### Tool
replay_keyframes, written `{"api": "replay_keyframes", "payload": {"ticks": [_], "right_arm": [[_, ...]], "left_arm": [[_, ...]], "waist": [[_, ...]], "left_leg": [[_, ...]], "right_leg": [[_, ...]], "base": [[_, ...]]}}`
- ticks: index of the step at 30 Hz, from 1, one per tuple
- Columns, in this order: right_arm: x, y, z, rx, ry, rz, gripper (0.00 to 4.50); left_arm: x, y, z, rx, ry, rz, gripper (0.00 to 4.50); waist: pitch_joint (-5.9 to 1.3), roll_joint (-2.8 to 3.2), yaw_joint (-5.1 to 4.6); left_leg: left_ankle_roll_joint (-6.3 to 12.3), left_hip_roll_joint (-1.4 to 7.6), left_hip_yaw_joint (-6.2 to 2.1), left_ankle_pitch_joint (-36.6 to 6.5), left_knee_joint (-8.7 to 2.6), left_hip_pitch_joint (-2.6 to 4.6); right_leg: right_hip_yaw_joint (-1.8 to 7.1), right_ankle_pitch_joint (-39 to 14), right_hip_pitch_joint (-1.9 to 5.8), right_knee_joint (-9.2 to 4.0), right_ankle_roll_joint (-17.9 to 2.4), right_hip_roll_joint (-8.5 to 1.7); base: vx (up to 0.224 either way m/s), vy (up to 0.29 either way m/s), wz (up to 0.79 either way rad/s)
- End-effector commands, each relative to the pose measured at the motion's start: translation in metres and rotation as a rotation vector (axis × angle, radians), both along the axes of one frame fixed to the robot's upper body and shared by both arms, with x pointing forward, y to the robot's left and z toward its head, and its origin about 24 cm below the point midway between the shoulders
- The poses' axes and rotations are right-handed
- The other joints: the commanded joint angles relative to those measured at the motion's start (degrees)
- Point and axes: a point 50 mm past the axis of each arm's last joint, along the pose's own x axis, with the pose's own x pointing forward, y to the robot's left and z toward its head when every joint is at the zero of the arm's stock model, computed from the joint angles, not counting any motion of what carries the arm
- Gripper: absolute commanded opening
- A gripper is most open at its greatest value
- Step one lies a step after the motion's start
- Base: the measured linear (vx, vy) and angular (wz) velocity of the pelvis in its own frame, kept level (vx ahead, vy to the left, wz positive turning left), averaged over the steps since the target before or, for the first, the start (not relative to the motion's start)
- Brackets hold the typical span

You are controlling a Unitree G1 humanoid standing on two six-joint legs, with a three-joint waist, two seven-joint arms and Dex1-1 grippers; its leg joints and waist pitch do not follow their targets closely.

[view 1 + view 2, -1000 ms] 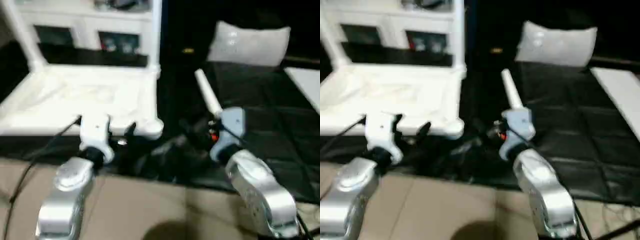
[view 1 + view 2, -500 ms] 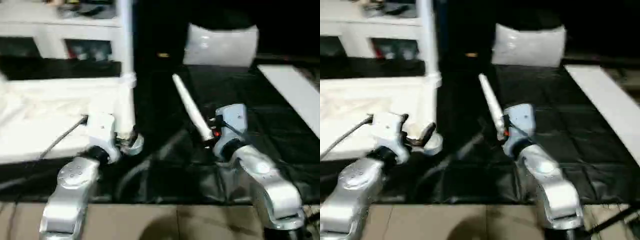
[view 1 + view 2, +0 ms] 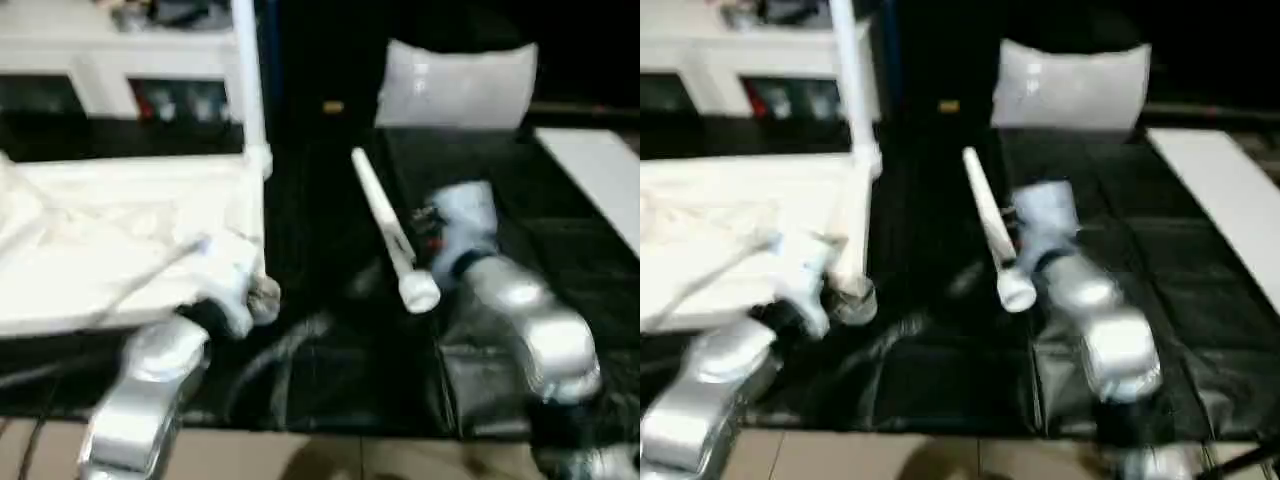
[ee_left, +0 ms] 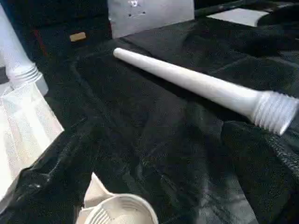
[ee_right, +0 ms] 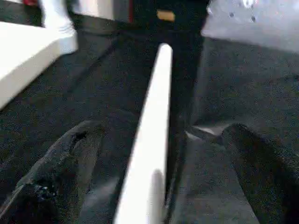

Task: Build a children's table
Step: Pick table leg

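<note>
The right arm has stretched out across the black padded work surface [image 3: 330, 380], so the right gripper [image 5: 156, 154] now has the loose white tapered tube leg [image 3: 385, 225] running between its two black fingers [image 5: 60, 163]. These stand wide apart with space on both sides of the tube, so they look open rather than clamped. A second ago the leg seemed to stick up out of that gripper. Now its ribbed, flared end [image 3: 419, 293] shows free on the near side, so I judge it released or not yet grasped. The left gripper [image 3: 245, 295], jaws also wide, sits at the round near corner socket [image 4: 119, 212] of the upturned white plastic square table top [image 3: 110, 235]. An upright fitted white leg [image 3: 247, 70] stands in the far corner. Between loose leg and socket lies rumpled black padding. A pale curved plastic panel, a white board [image 3: 590, 170] and a white shelf unit [image 3: 100, 55] stay clear.
</note>
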Motion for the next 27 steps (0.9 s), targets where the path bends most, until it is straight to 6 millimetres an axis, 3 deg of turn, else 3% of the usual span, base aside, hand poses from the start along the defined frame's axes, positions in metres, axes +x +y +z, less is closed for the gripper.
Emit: {"api": "replay_keyframes", "payload": {"ticks": [1, 2, 3, 4, 5, 7, 10, 12, 13, 15, 18, 20, 21, 22, 23, 25, 27], "right_arm": [[0.016, -0.002, -0.005, -0.022, 0.055, -0.031, 4.50], [0.016, -0.002, -0.005, -0.022, 0.055, -0.031, 4.50], [0.023, -0.004, -0.006, -0.016, 0.087, -0.032, 4.50], [0.029, -0.004, -0.006, -0.011, 0.119, -0.030, 4.50], [0.035, -0.003, -0.007, 0.012, 0.175, -0.004, 4.50], [0.040, -0.001, -0.010, 0.013, 0.231, 0.023, 4.50], [0.046, -0.003, -0.012, -0.020, 0.276, 0.022, 4.50], [0.049, -0.005, -0.015, -0.019, 0.331, 0.020, 4.50], [0.051, -0.007, -0.019, -0.034, 0.377, 0.022, 4.14], [0.051, -0.010, -0.021, -0.048, 0.411, 0.017, 4.07], [0.050, -0.014, -0.026, -0.060, 0.454, 0.017, 3.89], [0.051, -0.014, -0.027, -0.058, 0.468, 0.023, 3.64], [0.050, -0.013, -0.027, -0.058, 0.479, 0.038, 3.51], [0.050, -0.012, -0.028, -0.059, 0.495, 0.060, 3.41], [0.050, -0.012, -0.028, -0.061, 0.499, 0.064, 3.34], [0.050, -0.012, -0.029, -0.081, 0.519, 0.082, 3.34], [0.050, -0.013, -0.029, -0.085, 0.524, 0.085, 2.97]], "left_arm": [[-0.005, -0.001, 0.002, 0.004, 0.053, -0.082, 4.44], [-0.005, -0.001, 0.002, 0.004, 0.053, -0.082, 4.44], [-0.007, -0.003, 0.004, 0.002, 0.072, -0.127, 4.44], [-0.008, -0.006, 0.007, -0.001, 0.086, -0.166, 4.44], [-0.010, -0.008, 0.010, -0.001, 0.108, -0.210, 4.44], [-0.011, -0.010, 0.013, 0.001, 0.133, -0.251, 4.44], [-0.013, -0.012, 0.016, 0.004, 0.154, -0.285, 4.44], [-0.014, -0.013, 0.018, 0.008, 0.165, -0.298, 4.44], [-0.014, -0.013, 0.019, 0.014, 0.173, -0.305, 4.50], [-0.015, -0.013, 0.019, 0.018, 0.180, -0.310, 4.50], [-0.016, -0.015, 0.018, 0.026, 0.189, -0.313, 4.50], [-0.016, -0.016, 0.019, 0.025, 0.194, -0.316, 4.50], [-0.016, -0.017, 0.019, 0.026, 0.193, -0.319, 4.50], [-0.016, -0.017, 0.021, 0.034, 0.181, -0.320, 4.50], [-0.015, -0.017, 0.021, 0.037, 0.176, -0.319, 4.50], [-0.016, -0.018, 0.021, 0.043, 0.170, -0.314, 4.50], [-0.016, -0.019, 0.021, 0.040, 0.174, -0.315, 4.50]], "waist": [[-2.66, 0.50, 0.35], [-2.44, 0.62, 0.19], [-1.93, 0.96, 0.17], [-1.79, 0.83, 0.04], [-1.53, 0.81, 0.01], [-1.47, 0.65, 0.16], [-1.45, 0.61, 0.10], [-1.67, 0.60, 0.00], [-1.65, 0.39, 0.09], [-1.68, 0.50, 0.24], [-2.14, 0.30, 0.39], [-2.60, 0.51, 0.67], [-2.77, 0.15, 0.66], [-2.91, 0.01, 0.73], [-2.92, 0.09, 0.79], [-2.78, -0.42, 0.85], [-2.43, -0.08, 1.04]], "left_leg": [[1.46, 3.40, 0.21, 5.9, -3.85, -0.97], [0.67, 3.56, 0.08, 2.4, -4.20, -0.66], [-0.66, 3.91, 0.39, -5.1, -4.55, -0.03], [-1.02, 3.95, 0.49, -7.8, -4.55, 0.26], [-1.13, 4.01, 1.10, -12.8, -4.65, 0.69], [-1.05, 4.17, 1.49, -14.4, -4.68, 0.61], [-0.85, 4.15, 1.48, -13.6, -4.87, -0.27], [-0.66, 4.10, 1.54, -12.8, -4.63, -0.36], [-0.25, 4.11, 1.64, -12.3, -4.61, -0.57], [0.11, 4.14, 1.71, -11.3, -4.59, -0.71], [1.32, 4.44, 1.96, -6.0, -4.34, -1.20], [2.36, 4.50, 2.09, -1.4, -4.03, -1.38], [2.92, 4.56, 2.13, 0.2, -3.97, -1.46], [4.70, 4.50, 2.26, 3.4, -3.78, -1.79], [5.15, 4.47, 2.27, 3.4, -3.70, -1.80], [6.00, 4.67, 2.45, 2.4, -3.75, -1.76], [5.67, 4.88, 2.60, 0.8, -3.84, -1.67]], "right_leg": [[2.24, 13.9, 4.52, -4.13, -15.0, -4.08], [2.04, 8.7, 4.26, -4.31, -16.0, -4.07], [1.87, -0.9, 3.60, -5.12, -16.5, -4.05], [1.89, -4.3, 3.35, -5.43, -16.5, -4.01], [1.92, -10.2, 2.61, -5.81, -15.9, -3.98], [1.92, -13.7, 2.39, -6.14, -15.1, -4.31], [1.62, -14.5, 2.61, -6.10, -14.4, -4.47], [1.45, -14.8, 2.58, -6.05, -14.5, -4.72], [1.36, -14.9, 2.62, -6.16, -14.5, -4.78], [1.30, -14.3, 2.59, -6.24, -14.6, -4.82], [1.18, -7.1, 2.97, -5.54, -16.5, -4.86], [1.09, -1.2, 3.28, -4.93, -17.6, -4.92], [1.03, 0.9, 3.33, -4.73, -18.1, -4.91], [0.91, 5.2, 3.43, -4.34, -19.2, -4.83], [0.87, 5.3, 3.32, -4.28, -19.5, -4.87], [0.87, 3.7, 3.13, -4.44, -19.8, -4.97], [0.89, 0.9, 2.88, -4.75, -19.6, -5.07]], "base": [[-0.060, -0.001, -0.05], [-0.077, 0.009, -0.07], [-0.079, 0.015, 0.02], [-0.079, 0.015, 0.02], [-0.078, 0.014, 0.10], [-0.074, 0.011, 0.09], [-0.054, 0.009, 0.01], [0.000, 0.000, 0.00], [0.000, 0.000, 0.00], [0.000, 0.000, 0.00], [0.000, 0.000, 0.00], [0.000, 0.000, 0.00], [0.000, 0.000, 0.00], [0.000, 0.000, 0.00], [0.000, 0.000, 0.00], [0.000, 0.000, 0.00], [0.000, 0.000, 0.00]]}}
